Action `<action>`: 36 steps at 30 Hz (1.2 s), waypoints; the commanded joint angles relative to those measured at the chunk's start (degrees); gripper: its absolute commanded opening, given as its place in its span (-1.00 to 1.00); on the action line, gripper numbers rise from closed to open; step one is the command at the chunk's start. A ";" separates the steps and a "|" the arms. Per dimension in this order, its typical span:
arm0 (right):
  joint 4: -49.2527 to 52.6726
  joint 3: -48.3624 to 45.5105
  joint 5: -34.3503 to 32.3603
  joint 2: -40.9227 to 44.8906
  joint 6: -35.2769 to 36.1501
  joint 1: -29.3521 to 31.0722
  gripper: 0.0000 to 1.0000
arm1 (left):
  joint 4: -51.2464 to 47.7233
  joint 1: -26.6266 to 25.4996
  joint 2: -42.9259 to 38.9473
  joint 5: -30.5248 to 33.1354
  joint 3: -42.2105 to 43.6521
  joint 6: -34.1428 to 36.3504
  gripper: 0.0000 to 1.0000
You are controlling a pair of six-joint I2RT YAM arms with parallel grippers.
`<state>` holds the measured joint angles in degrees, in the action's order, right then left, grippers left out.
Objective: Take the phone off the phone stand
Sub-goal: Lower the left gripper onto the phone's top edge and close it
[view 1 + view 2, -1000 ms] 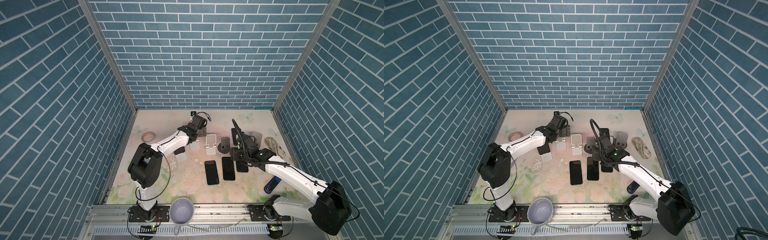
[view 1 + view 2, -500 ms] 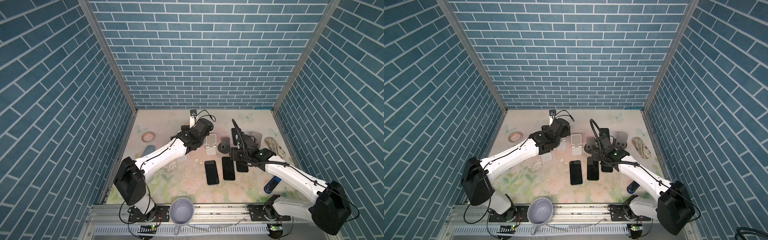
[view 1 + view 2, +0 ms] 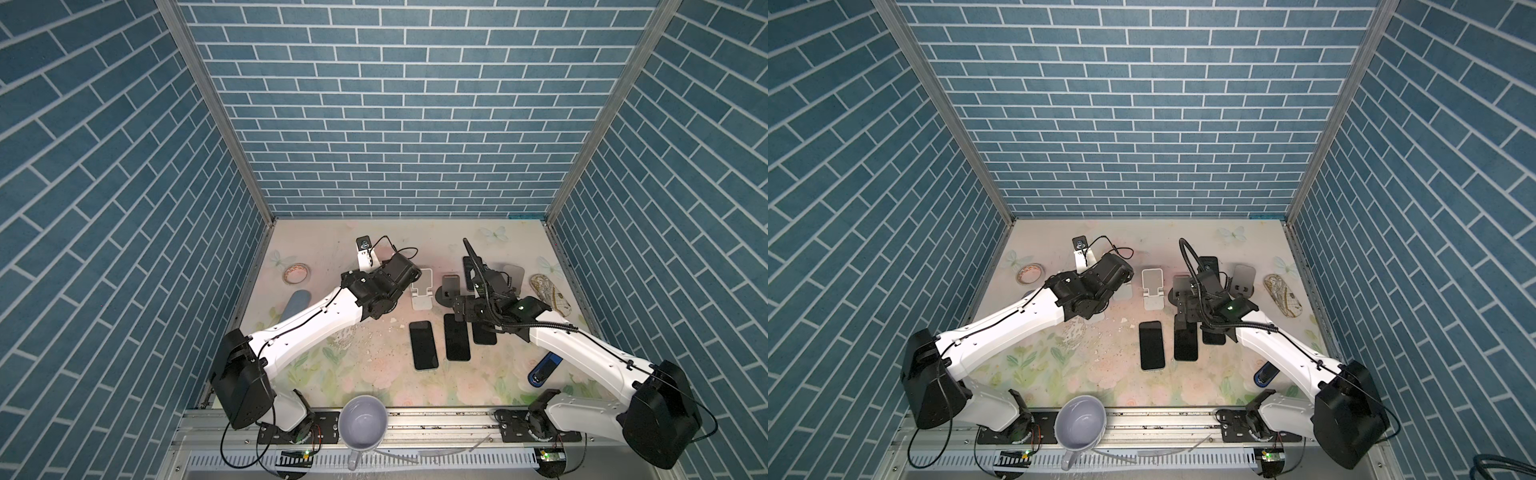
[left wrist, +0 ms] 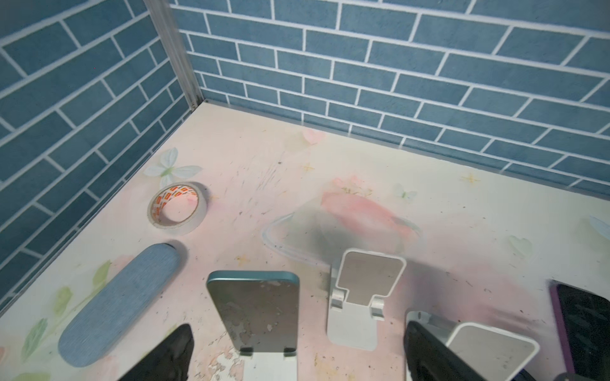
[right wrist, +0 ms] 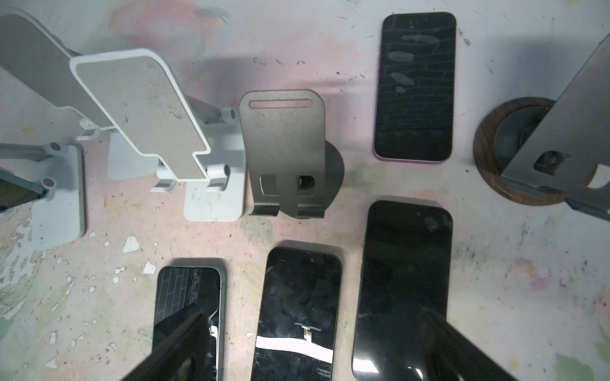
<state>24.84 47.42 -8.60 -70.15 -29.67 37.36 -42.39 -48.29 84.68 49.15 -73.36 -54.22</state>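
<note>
A teal phone leans upright on a white phone stand, seen in the left wrist view. My left gripper is open, one dark finger on each side of the phone and apart from it. In both top views my left arm hides this phone. My right gripper is open low over three dark phones lying flat, with the middle one between its fingers. The same three phones show in both top views.
Empty stands stand in a row: white, black and one on a wooden base. A purple phone lies flat behind them. A tape roll and a grey-blue case lie left. A mug sits on the front rail.
My left arm has swung its elbow outward and stretched, carrying its gripper up and slightly left. My right arm has stayed over the flat phones and its jaws have spread.
</note>
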 commanded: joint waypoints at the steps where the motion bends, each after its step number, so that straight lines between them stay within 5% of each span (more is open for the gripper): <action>1: 0.29 2.31 -0.28 -0.81 0.40 -0.18 0.98 | -7.85 -0.22 -1.00 2.53 0.68 -6.30 0.99; 10: 0.12 3.30 0.09 -1.70 1.06 -0.26 0.98 | -13.74 1.51 3.95 0.36 -2.98 -8.62 0.99; 14: 0.30 3.29 -0.25 -1.72 1.71 -0.19 0.98 | -12.45 4.63 5.05 -5.39 -2.35 -8.59 0.99; 21: 0.28 3.14 -0.52 -2.00 1.99 -0.17 0.98 | -9.88 6.35 6.09 -6.53 -0.98 -8.52 0.99; 36: 0.81 3.36 -0.36 -3.19 2.07 -0.19 0.98 | 7.28 9.33 5.36 -10.25 8.34 6.00 0.99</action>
<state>24.88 48.25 -8.62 -72.36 -28.45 37.32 -38.65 -39.77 89.93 39.07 -66.81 -51.94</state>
